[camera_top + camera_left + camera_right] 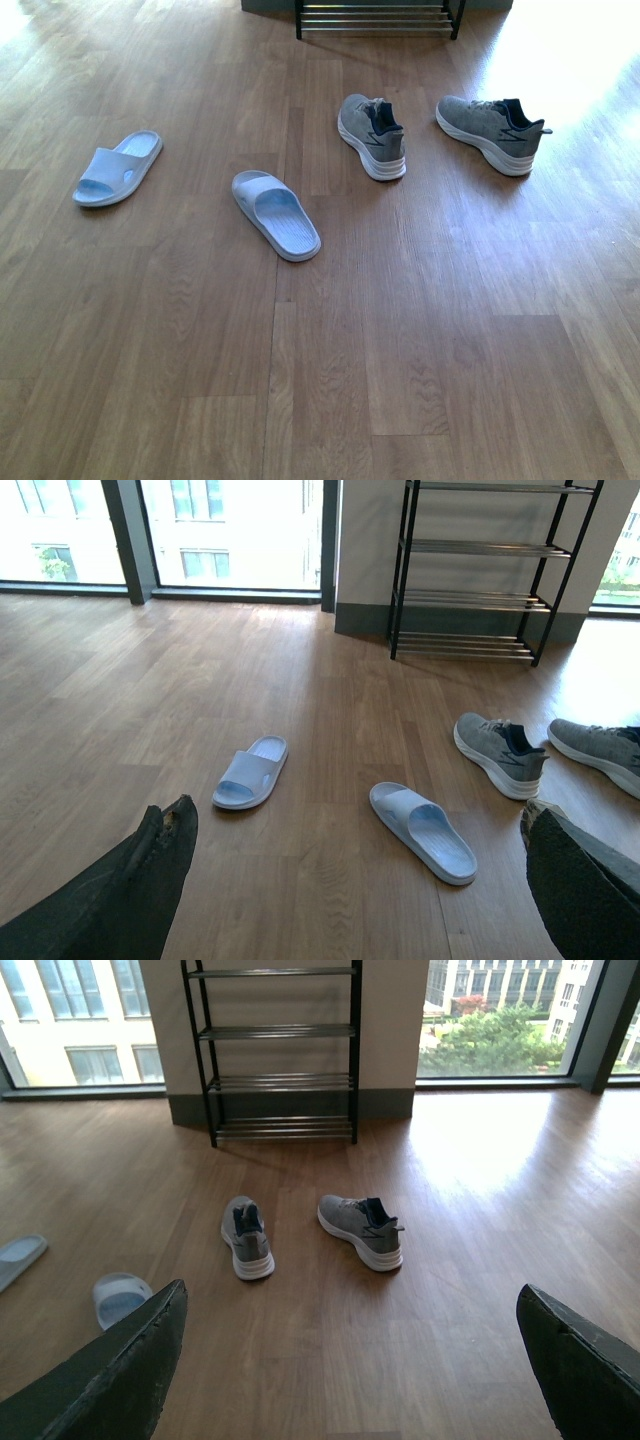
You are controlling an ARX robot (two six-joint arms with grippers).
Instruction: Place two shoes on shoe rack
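Four shoes lie on the wooden plank floor, none on the rack; the floor fills the front view, with a bright patch of light at its far right.

The shoe rack stands at the far edge, against a pale wall between windows; the front view catches only its lowest silver rods, while my wrist views show a black frame with four tiers.

Next come the two grey knit sneakers, upright on thick white soles and apart from each other; the left sneaker has its heel towards me and its navy lining showing; the right sneaker sits side-on with its heel to the right. Each bears a dark zigzag mark on its side; any lettering is too small for me to read.

The two pale blue slides lie nearer me and to the left; the near slide is just left of the sneakers, angled; the far-left slide lies well apart from it.

Both sets of jaws hang above the floor, spread wide and holding nothing; the dark fingers of my left jaws frame the slides, and the dark fingers of my right jaws frame the sneakers.
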